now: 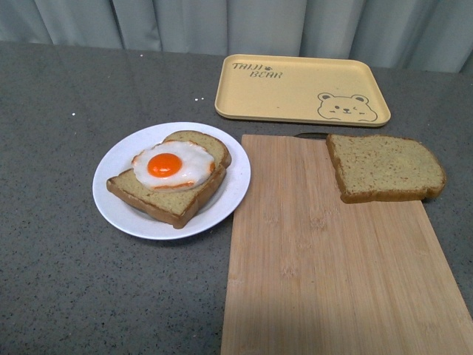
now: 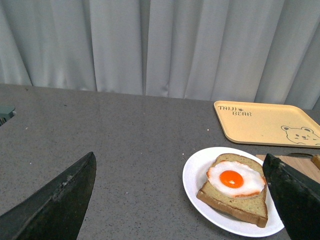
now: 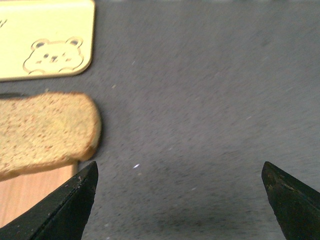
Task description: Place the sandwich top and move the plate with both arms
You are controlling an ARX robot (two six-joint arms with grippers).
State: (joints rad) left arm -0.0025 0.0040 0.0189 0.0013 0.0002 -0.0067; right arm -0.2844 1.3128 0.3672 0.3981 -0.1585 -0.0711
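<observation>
The sandwich top (image 1: 386, 167), a bare speckled bread slice, lies at the far right corner of the wooden board (image 1: 332, 266); the right wrist view shows the sandwich top (image 3: 42, 132) too. The white plate (image 1: 118, 211) sits left of the board and carries a bread slice with a fried egg (image 1: 171, 166). Neither arm shows in the front view. My left gripper (image 2: 180, 200) hangs open above the table, with the plate (image 2: 192, 172) just ahead of it. My right gripper (image 3: 180, 200) is open over bare table beside the sandwich top, holding nothing.
A yellow tray with a bear drawing (image 1: 301, 89) lies behind the board, near the grey curtain (image 1: 236, 22). The dark grey speckled tabletop (image 1: 59, 296) stretches to the left and front of the plate.
</observation>
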